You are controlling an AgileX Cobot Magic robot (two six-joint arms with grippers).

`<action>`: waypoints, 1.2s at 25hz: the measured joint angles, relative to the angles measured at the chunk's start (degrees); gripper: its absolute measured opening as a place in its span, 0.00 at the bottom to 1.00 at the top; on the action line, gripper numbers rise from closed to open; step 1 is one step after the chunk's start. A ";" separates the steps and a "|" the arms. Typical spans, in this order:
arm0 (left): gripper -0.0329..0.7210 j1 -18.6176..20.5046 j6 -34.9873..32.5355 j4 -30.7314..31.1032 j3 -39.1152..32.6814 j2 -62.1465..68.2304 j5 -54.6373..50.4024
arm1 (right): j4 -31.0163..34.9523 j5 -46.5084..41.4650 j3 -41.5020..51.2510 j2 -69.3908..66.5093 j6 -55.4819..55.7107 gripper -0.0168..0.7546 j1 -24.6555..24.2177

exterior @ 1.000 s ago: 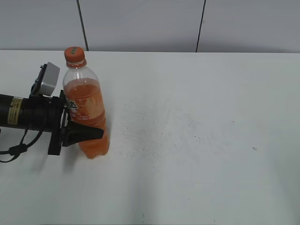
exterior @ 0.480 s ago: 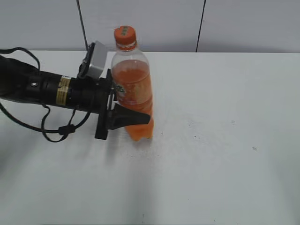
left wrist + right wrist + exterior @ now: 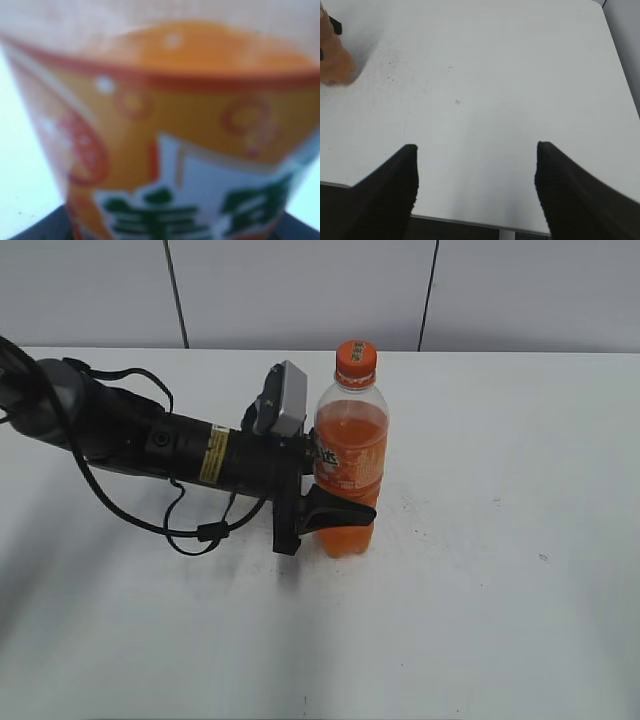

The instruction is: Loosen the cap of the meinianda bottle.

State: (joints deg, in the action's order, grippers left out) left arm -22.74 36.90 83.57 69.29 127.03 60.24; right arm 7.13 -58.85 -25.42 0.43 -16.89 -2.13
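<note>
Meinianda bottle (image 3: 349, 472) upright on the white surface (image 3: 480, 570), near the middle, slightly right. Orange cap (image 3: 356, 359) seated on the neck, untouched. Left tool (image 3: 338, 495) clenched around the lower body of the bottle, one black finger (image 3: 340, 512) crossing in front just below the label, arm reaching in from the left with a grey wrist camera box (image 3: 285, 400) beside the bottle's shoulder. In the left wrist view, filled by a blurred close-up of the orange label (image 3: 165, 165) with white and green lettering. Right tool (image 3: 475, 175) released, fingers (image 3: 395, 190) spread wide, hovering at the near edge of the surface, well apart from the bottle seen at the far left corner.
</note>
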 joint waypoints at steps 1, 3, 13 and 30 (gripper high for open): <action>0.57 -0.05 0.00 0.15 0.00 0.12 -0.53 | 0.00 0.00 0.00 0.00 0.00 0.73 0.00; 0.57 0.07 0.00 0.07 0.15 0.12 -0.60 | 0.00 0.00 0.00 0.00 0.00 0.73 0.00; 0.57 2.67 0.11 0.13 0.15 1.10 -0.05 | 0.00 0.00 0.00 0.00 0.00 0.73 0.00; 0.57 2.67 0.22 -0.01 0.44 1.76 1.09 | 0.00 0.00 0.00 0.00 0.00 0.73 0.00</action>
State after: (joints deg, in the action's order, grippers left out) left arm -20.06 37.12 83.56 69.73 128.79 61.33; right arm 7.13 -58.85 -25.42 0.43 -16.89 -2.13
